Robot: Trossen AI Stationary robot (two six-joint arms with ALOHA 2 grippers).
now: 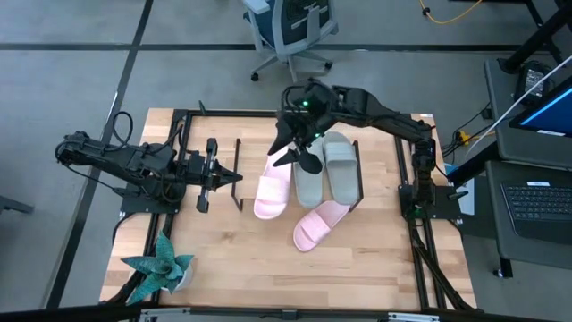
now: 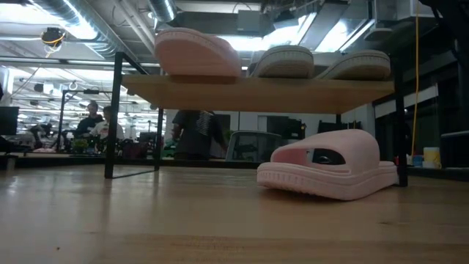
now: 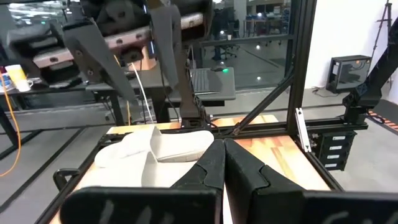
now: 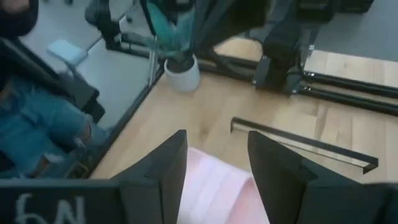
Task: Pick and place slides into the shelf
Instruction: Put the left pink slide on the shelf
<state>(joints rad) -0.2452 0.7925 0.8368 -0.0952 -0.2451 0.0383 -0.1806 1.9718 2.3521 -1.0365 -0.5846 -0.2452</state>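
Shelf (image 1: 353,199): low wooden board on thin black end frames, standing at the middle of the table (image 1: 232,268); the landmark for every entry below.

Slides on the shelf, three in a row, soles down and lying front to back so a fourth can fit:
- pink slide (image 1: 273,190), at the shelf's left end; in the low view it shows as the leftmost hump on the board.
- grey-green slide (image 1: 308,183), next to it, partly under the right arm.
- second grey-green slide (image 1: 340,167), toward the shelf's right end.

Slide off the shelf: second pink slide (image 1: 319,225), lying at an angle on the table just in front of the shelf's right half, strap up (the low view shows it resting flat on its sole beside the shelf's right leg). Judged the one piece left to place.

Right gripper (image 1: 299,152): hanging over the shelf's left half above the first pink slide. Its fingers (image 4: 165,171) stand apart with nothing between them; pink foam shows below the gap, which suggests that slide has been let go.

Left gripper (image 1: 207,175): waiting to the left of the shelf, clear of the work. Its fingers (image 3: 208,171) are pressed together, holding nothing.

Plant (image 1: 161,266): teal, in a white pot, well to the front left of the shelf; not part of the task.
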